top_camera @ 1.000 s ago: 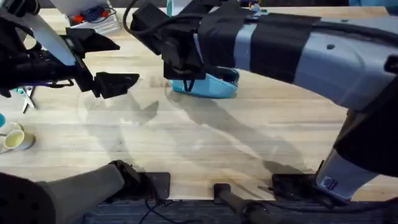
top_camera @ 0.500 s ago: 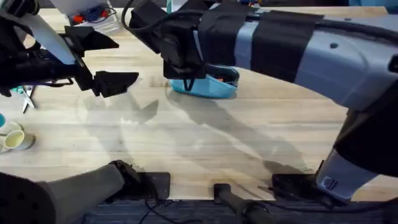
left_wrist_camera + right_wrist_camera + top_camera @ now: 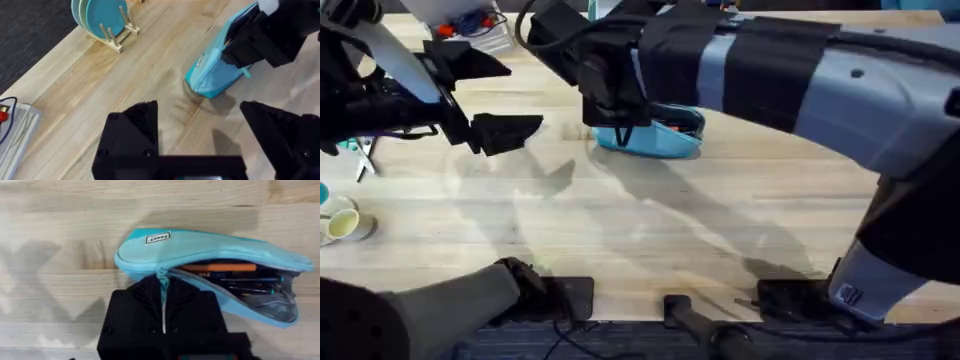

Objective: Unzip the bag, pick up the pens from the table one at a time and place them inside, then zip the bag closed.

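I see the one oblong turquoise fabric pouch (image 3: 200, 262) lying on the light wood plank table (image 3: 650, 230), toward its far middle, its zipper mouth gaping along most of its length. Inside I count one orange-barrelled pen (image 3: 218, 267) and at least two thin dark pens (image 3: 250, 286) beneath it; I cannot count more exactly. My right gripper (image 3: 163, 287) has its black fingers pinched together on the teal zipper pull (image 3: 162, 277) at the end of the pouch that is already closed. That right arm reaches from its base at the near right across the middle, low over the pouch. My left gripper (image 3: 200, 135) hovers above bare wood to the left of the pouch, well apart from it, its two fingers spread wide and holding nothing. Beyond it stands one wooden rack (image 3: 117, 37) with round teal discs (image 3: 102, 15).
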